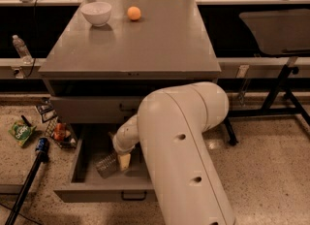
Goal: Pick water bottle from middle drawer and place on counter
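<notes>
- Clear water bottle (106, 165) lies in the middle drawer (80, 161), my gripper (124, 161) right against it.
- Closed on it? Cannot tell.
- Crinkly plastic may slip, or snag the upper drawer front (87, 110).

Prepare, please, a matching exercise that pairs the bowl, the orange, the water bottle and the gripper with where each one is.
Things:
1. bowl
2. orange
3. water bottle
4. gripper

Places:
A. lying in the open drawer
B. back left corner of the counter
C. down in the drawer, right beside the water bottle
D. on the counter, just right of the bowl

Pairs: 1-B, 2-D, 3-A, 4-C.
</notes>
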You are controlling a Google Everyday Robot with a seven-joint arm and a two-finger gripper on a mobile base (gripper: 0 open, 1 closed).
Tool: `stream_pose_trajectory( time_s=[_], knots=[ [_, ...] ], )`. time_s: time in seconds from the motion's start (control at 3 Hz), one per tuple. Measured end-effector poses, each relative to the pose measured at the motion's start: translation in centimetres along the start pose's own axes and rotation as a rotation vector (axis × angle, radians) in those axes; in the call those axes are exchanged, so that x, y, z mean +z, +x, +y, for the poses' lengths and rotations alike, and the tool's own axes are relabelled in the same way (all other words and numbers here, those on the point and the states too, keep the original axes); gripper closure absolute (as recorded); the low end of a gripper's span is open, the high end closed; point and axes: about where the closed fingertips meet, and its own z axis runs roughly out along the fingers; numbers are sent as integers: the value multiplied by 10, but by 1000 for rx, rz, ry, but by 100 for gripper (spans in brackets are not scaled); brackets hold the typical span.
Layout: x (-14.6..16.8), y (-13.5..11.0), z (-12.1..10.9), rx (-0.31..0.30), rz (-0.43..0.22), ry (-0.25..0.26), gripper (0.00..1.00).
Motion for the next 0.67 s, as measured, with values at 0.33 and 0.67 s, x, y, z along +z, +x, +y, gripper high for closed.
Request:
stream_pose_trajectory(
  time_s=[0.33, 0.67],
  knots=[
    [9, 1, 3, 7, -9, -9, 17],
    [14, 1, 8, 15, -27, -27, 41]
  ],
)
